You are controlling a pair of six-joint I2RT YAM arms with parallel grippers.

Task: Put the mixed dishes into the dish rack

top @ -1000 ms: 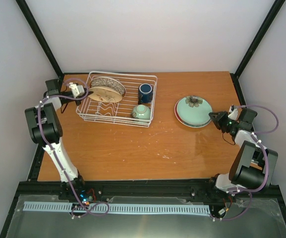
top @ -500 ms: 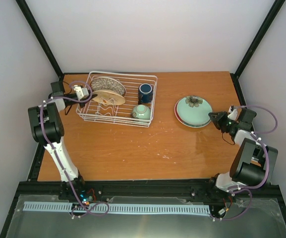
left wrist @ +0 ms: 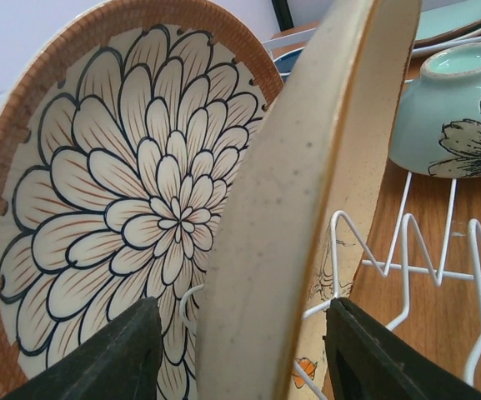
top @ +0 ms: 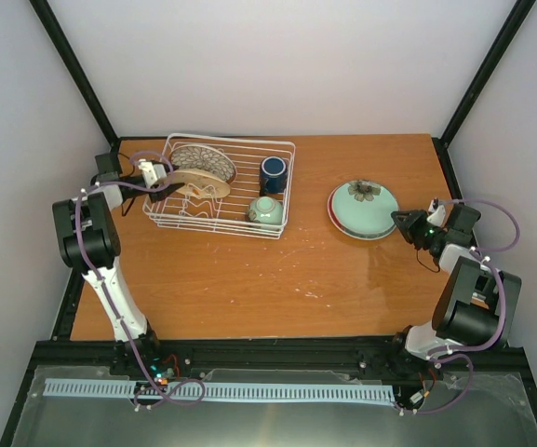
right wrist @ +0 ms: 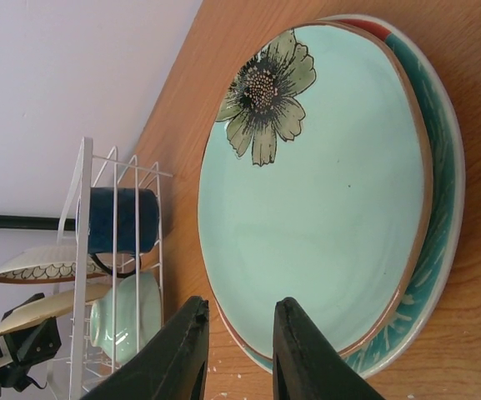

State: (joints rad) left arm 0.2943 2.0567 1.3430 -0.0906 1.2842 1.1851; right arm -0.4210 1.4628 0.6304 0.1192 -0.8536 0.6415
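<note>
The white wire dish rack (top: 249,149) holds a petal-pattern bowl (top: 205,156), a cream plate (top: 198,180) on edge, a dark blue mug (top: 273,172) and a small mint-green bowl (top: 265,211). My left gripper (top: 163,189) straddles the cream plate's rim (left wrist: 298,183), open, with a gap on each side. To the right on the table, a mint plate (top: 361,209) with a dark flower lies on a red and teal plate (right wrist: 440,250). My right gripper (top: 401,221) sits at their right edge. Its narrow-set fingers (right wrist: 182,350) are apart with nothing gripped.
Wavy wire dividers (left wrist: 407,242) stand beside the cream plate. The petal bowl (left wrist: 132,192) leans close behind it. Black frame posts run up both back corners. The wooden tabletop (top: 249,279) stretches between the rack and the arm bases.
My left gripper has opened off the cream plate's rim, and the plate now rests in the rack. The right gripper has stayed beside the stacked plates.
</note>
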